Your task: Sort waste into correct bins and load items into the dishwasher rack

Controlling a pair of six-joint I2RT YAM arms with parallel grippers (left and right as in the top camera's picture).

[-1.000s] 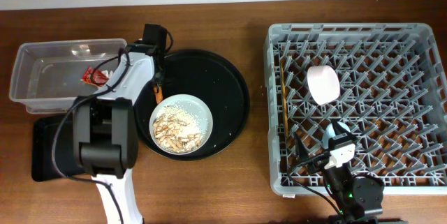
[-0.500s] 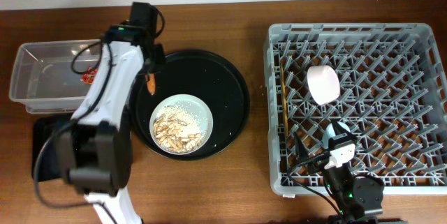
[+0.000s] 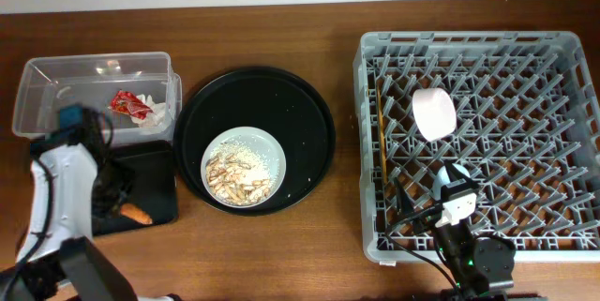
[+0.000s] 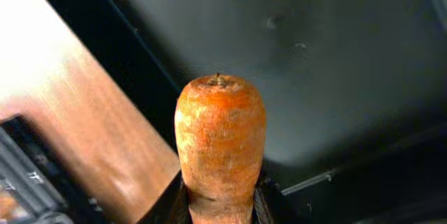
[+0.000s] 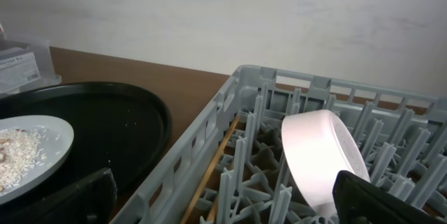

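Note:
My left gripper (image 3: 125,209) is shut on the short orange carrot stick (image 3: 139,214) and holds it low over the shallow black rectangular tray (image 3: 150,165). In the left wrist view the carrot (image 4: 220,140) stands up between the jaws over the tray (image 4: 328,77). The clear tub (image 3: 56,90) holds the red wrapper (image 3: 128,102) and white tissue (image 3: 153,113). The white plate (image 3: 270,151) carries rice scraps (image 3: 236,174). The grey rack (image 3: 553,48) holds the white bowl (image 3: 433,113), the light-blue cup (image 3: 454,175) and chopsticks (image 3: 380,142). My right gripper (image 5: 230,206) is open over the rack's near edge.
The plate sits in a large round black tray (image 3: 291,104) between the bins and the rack. The bowl (image 5: 321,154) lies on its side among pegs, and the chopsticks (image 5: 223,154) lie along the rack's left wall. Bare wooden table (image 3: 347,245) lies around.
My left arm has swung from the round tray's upper left rim down to the black rectangular tray, carrying the carrot stick. The right arm has not moved.

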